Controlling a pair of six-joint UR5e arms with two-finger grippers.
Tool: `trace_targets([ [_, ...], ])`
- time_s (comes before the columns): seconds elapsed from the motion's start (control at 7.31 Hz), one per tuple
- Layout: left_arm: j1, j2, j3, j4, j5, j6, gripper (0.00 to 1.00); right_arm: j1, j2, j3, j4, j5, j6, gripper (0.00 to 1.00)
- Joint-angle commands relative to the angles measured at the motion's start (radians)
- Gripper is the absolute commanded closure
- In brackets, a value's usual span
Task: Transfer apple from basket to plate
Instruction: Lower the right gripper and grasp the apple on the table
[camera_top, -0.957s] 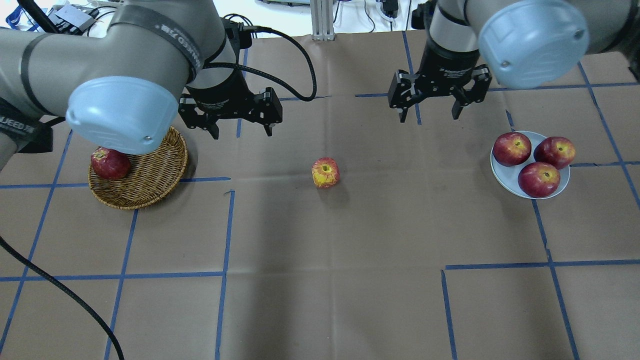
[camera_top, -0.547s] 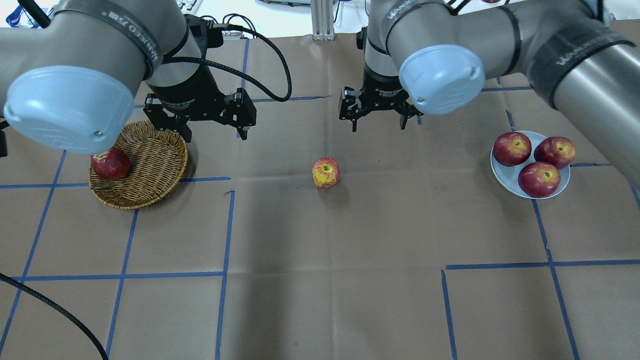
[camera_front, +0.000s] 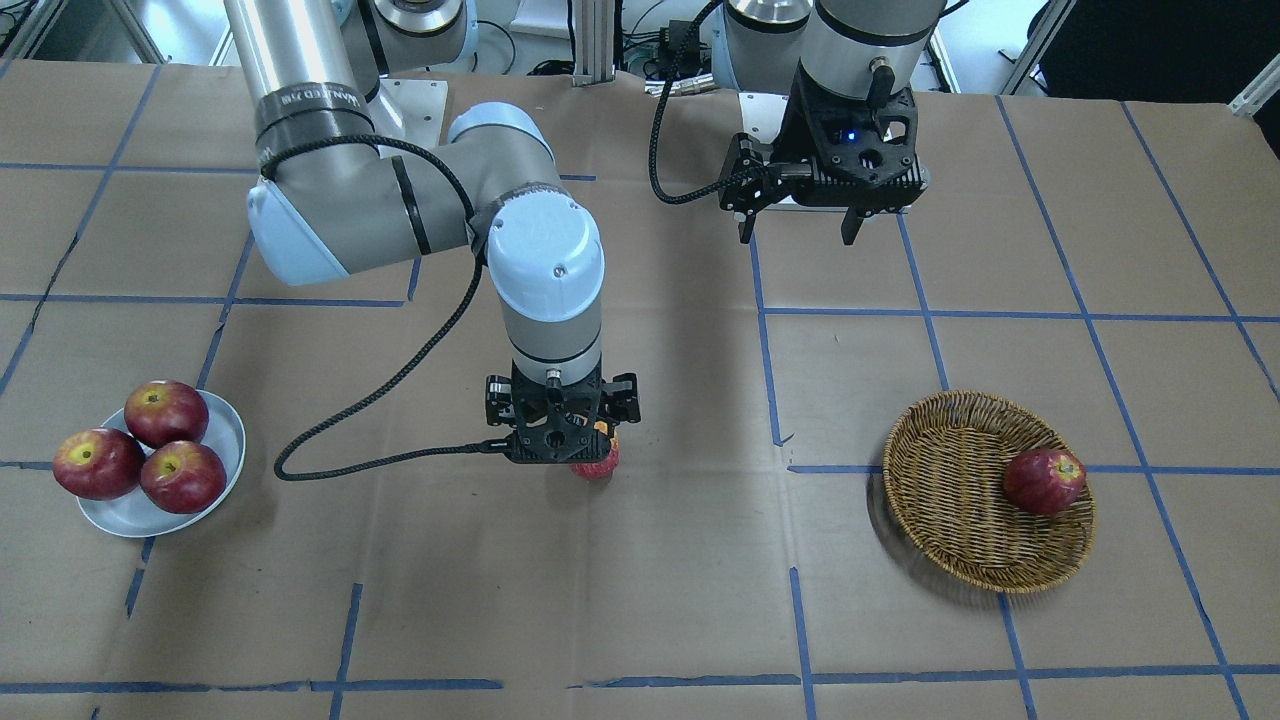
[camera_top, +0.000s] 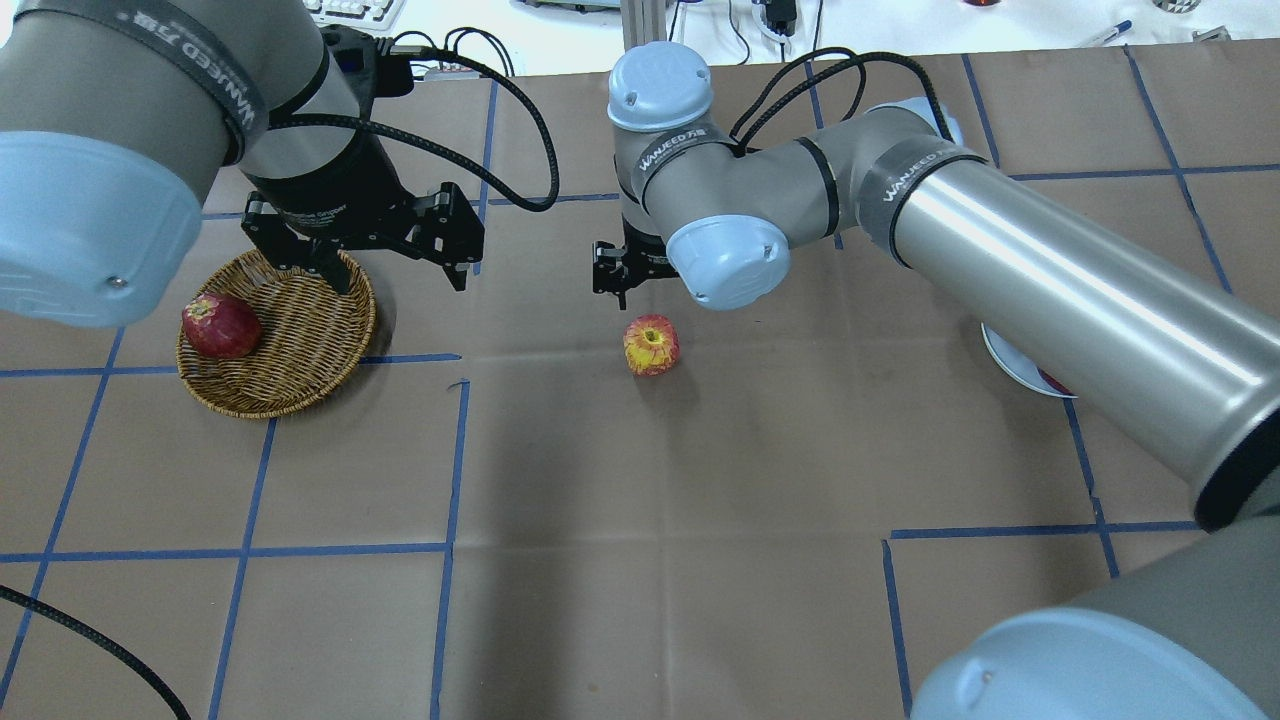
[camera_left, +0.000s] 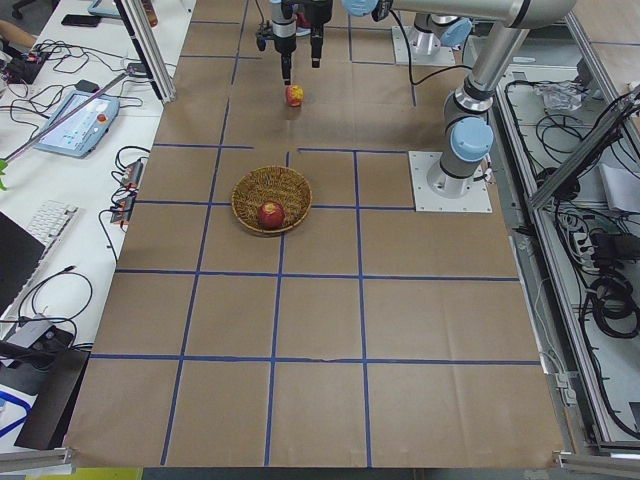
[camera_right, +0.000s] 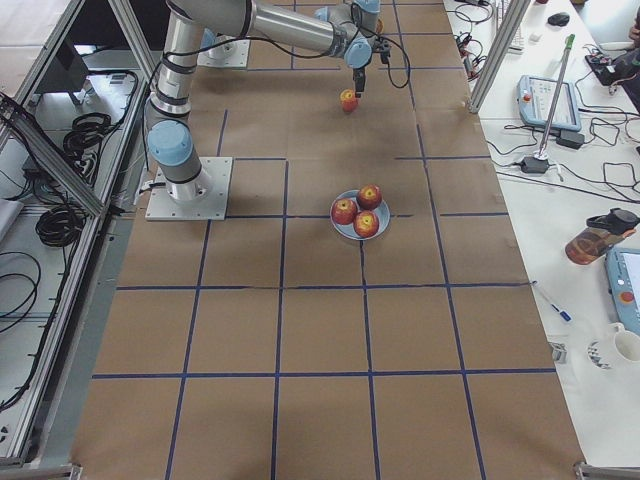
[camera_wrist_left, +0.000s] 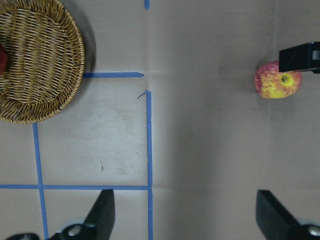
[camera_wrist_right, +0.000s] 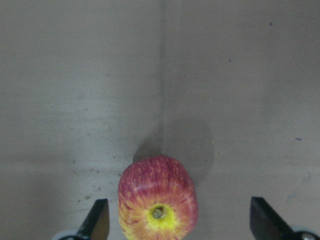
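The pinkish-red apple (camera_top: 651, 345) with a yellow stem patch lies on the table's middle, outside the wicker basket (camera_top: 300, 395). My right gripper (camera_top: 648, 292) hovers open just over it. In the right wrist view the apple (camera_wrist_right: 157, 200) sits between the open fingers (camera_wrist_right: 97, 222), nearer the left one and touching neither. In the front view the gripper (camera_front: 560, 452) hides most of the apple (camera_front: 600, 466). My left gripper (camera_top: 400, 278) is open and empty high above the bare table beside the basket. The pale plate (camera_front: 228, 440) stands at the robot's right.
A darker red apple (camera_top: 220, 326) lies in the basket's left side. Three dark red apples (camera_front: 140, 450) fill the plate. My right arm covers most of the plate (camera_top: 1000, 362) in the overhead view. Blue tape lines cross the brown paper table cover.
My right arm has swung left from near the plate and lowered its open gripper over the middle apple. My left gripper has shifted left toward the basket. The apples have not moved.
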Motion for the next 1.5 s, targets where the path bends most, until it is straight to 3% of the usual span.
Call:
trace_targets([
  [0.0,0.026,0.001,0.000,0.007,-0.001,0.036,0.01,0.011,0.033,0.005,-0.013,0.000,0.000,0.00],
  [0.68,0.033,0.004,0.000,0.005,0.001,0.066,0.01,0.013,0.085,0.056,-0.088,0.000,0.008,0.02],
  [0.82,0.033,0.003,0.000,0.005,0.001,0.066,0.01,0.013,0.090,0.054,-0.089,0.000,0.011,0.19],
  [0.96,0.033,0.003,0.000,0.005,0.001,0.066,0.01,0.011,0.089,0.051,-0.089,0.000,0.016,0.43],
  [1.09,0.033,0.003,0.000,0.002,0.001,0.066,0.01,0.010,0.087,0.048,-0.089,-0.001,0.016,0.51],
  [1.37,0.033,0.003,-0.002,0.001,0.001,0.066,0.01,-0.004,0.057,0.024,-0.088,-0.009,0.005,0.51],
])
